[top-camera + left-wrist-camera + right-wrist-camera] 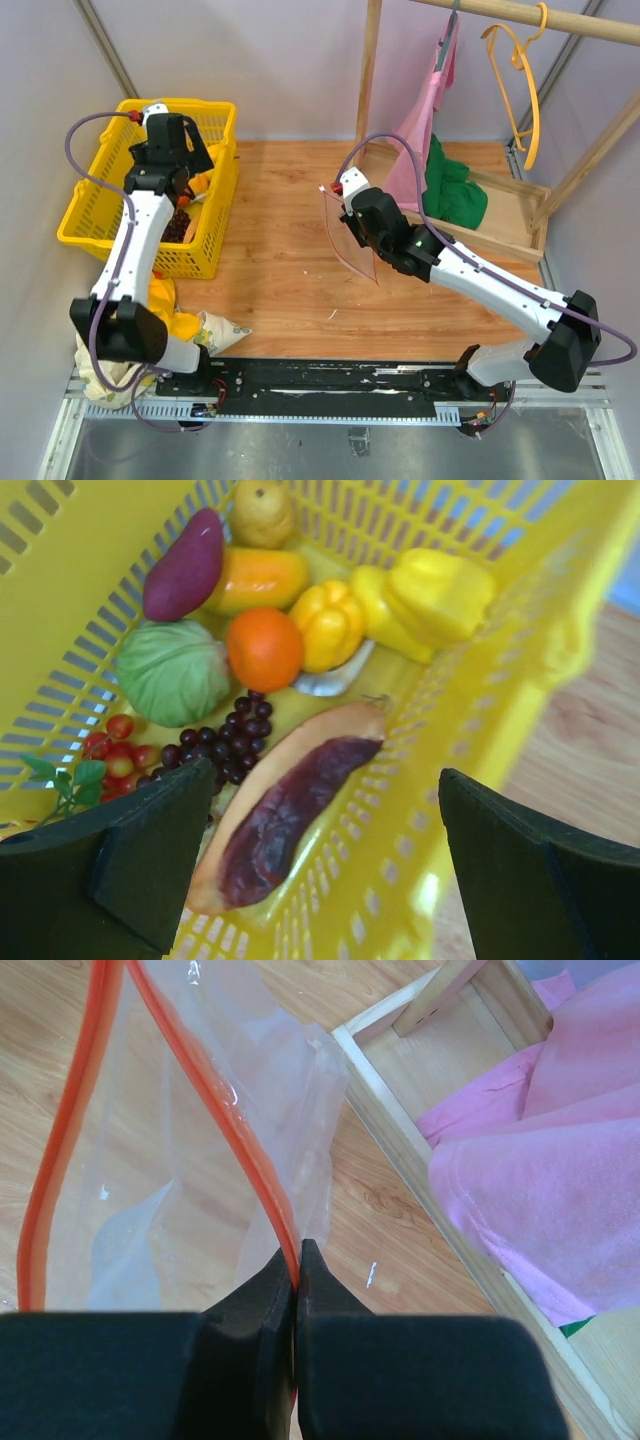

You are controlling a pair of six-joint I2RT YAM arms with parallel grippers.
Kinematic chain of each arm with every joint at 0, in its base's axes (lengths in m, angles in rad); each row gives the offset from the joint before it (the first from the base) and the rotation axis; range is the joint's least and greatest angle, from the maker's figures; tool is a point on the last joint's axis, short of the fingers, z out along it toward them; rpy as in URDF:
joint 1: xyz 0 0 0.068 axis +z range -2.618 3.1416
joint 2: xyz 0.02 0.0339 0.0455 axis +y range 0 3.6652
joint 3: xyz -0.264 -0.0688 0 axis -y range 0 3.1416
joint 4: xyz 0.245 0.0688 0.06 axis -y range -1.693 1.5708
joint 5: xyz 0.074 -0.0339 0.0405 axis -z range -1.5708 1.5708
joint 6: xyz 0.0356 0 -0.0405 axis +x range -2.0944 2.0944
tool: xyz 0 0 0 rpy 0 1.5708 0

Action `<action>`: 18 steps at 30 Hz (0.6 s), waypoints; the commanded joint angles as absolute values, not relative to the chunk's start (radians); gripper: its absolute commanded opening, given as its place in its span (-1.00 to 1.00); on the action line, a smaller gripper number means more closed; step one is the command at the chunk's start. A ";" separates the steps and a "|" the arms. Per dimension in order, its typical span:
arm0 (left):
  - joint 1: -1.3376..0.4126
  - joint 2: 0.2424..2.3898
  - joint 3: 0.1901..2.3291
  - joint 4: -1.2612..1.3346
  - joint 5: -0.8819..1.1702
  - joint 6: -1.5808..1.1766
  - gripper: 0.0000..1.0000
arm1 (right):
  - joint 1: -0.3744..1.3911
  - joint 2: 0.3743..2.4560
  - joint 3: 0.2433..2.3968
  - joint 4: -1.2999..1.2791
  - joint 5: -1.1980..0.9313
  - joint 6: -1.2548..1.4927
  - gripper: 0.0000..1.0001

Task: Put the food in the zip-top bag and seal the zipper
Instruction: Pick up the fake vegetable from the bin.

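The food lies in a yellow mesh basket (90, 212): a purple sweet potato (185, 565), an orange (264, 648), a yellow pepper (330, 623), a green cabbage (172, 670), dark grapes (225, 742) and a cut purple-fleshed slice (290, 800). My left gripper (325, 780) hangs open over the basket's right wall, holding nothing, with the slice below its jaws. Over the table's middle, my right gripper (297, 1250) is shut on the orange-red zipper (215, 1110) of the clear zip-top bag (350, 238). The bag hangs with its mouth gaping.
A wooden rack (368, 70) stands at the back right with a pink cloth (540, 1180), a green cloth (455, 190) and an orange hanger (525, 90). Its wooden base frame (400, 1150) lies close right of the bag. Crumpled cloths lie by the left arm's base.
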State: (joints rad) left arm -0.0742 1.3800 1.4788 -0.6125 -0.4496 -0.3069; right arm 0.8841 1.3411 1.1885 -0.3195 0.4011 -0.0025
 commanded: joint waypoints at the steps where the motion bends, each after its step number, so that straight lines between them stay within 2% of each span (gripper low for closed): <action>1: 0.033 1.510 1.538 -0.638 -0.366 -0.300 0.97 | 0.894 1.330 1.216 -0.323 0.417 -0.016 -0.99; 10: 0.198 1.700 1.554 -0.572 -0.341 -0.347 0.99 | 0.895 1.335 1.209 -0.318 0.398 -0.017 -0.99; 18: 0.277 1.768 1.477 -0.497 -0.436 -0.367 0.99 | 0.894 1.350 1.200 -0.309 0.392 -0.023 -0.99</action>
